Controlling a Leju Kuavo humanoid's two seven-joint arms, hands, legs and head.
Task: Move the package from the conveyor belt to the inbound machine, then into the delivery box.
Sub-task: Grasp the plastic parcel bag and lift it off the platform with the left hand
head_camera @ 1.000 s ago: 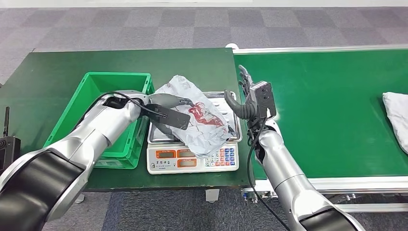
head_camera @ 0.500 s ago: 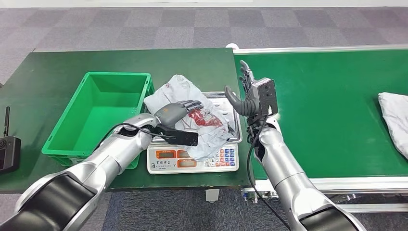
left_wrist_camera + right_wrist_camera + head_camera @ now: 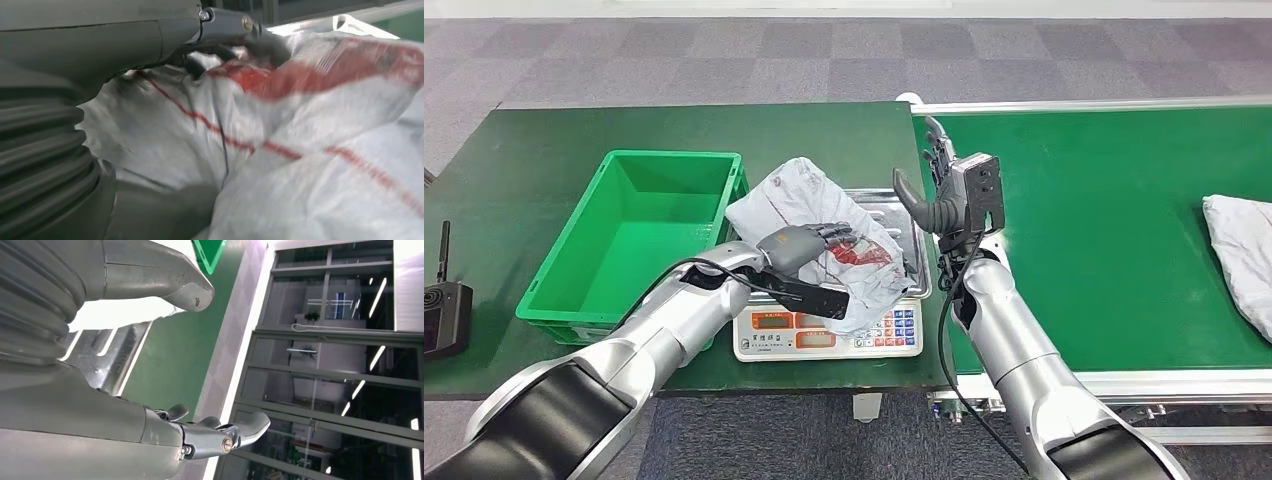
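A: Where's the package point(image 3: 824, 215)?
B: On the scale point(image 3: 829, 325), at 3 o'clock from the green box point(image 3: 574, 290). The left hand point(image 3: 799, 243) rests on it; whether those fingers grip, I cannot tell.
A: The right hand point(image 3: 934, 195)?
B: Raised beside the scale, fingers wide, holding nothing.

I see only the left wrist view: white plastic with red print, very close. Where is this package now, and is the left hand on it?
Observer: The package lies on the scale, between the green box and the conveyor belt. The left hand rests on top of it.
Operator: What is in the box?
Observer: Nothing; its green floor shows bare.
Operator: And the right hand?
Observer: The right hand is raised beside the scale, at the belt's edge, fingers apart, holding nothing.
Operator: Any other package waiting?
Observer: Yes, a second white package lies at the far end of the belt.
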